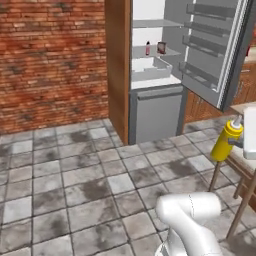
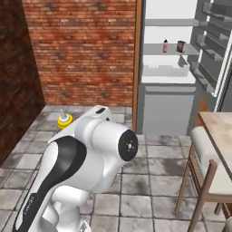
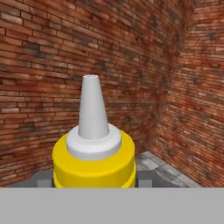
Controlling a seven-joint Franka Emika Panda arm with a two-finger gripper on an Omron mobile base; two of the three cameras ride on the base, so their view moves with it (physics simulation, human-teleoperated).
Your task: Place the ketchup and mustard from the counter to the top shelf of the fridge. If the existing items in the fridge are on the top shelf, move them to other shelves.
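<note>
My gripper (image 3: 94,181) is shut on the mustard (image 3: 93,159), a yellow bottle with a pale nozzle pointing up toward a brick wall. From the left base view the mustard (image 1: 226,140) hangs tilted in the air by the gripper (image 1: 234,139), well short of the open fridge (image 1: 150,105). In the right base view the arm hides all but the top of the mustard (image 2: 65,120). The top shelf (image 1: 155,23) is bare. One shelf lower stand the pink bottle (image 1: 147,48) and the reddish-brown box (image 1: 161,47). A red sliver (image 1: 248,50) shows on the counter (image 1: 250,60); I cannot tell if it is the ketchup.
The fridge door (image 1: 215,50) swings open to the right, with racks on its inside. A white drawer tray (image 1: 150,70) sits below the shelves. A wooden table (image 2: 222,131) and chair (image 2: 201,149) stand at the right. Brick walls (image 1: 50,60) rise behind a tiled floor.
</note>
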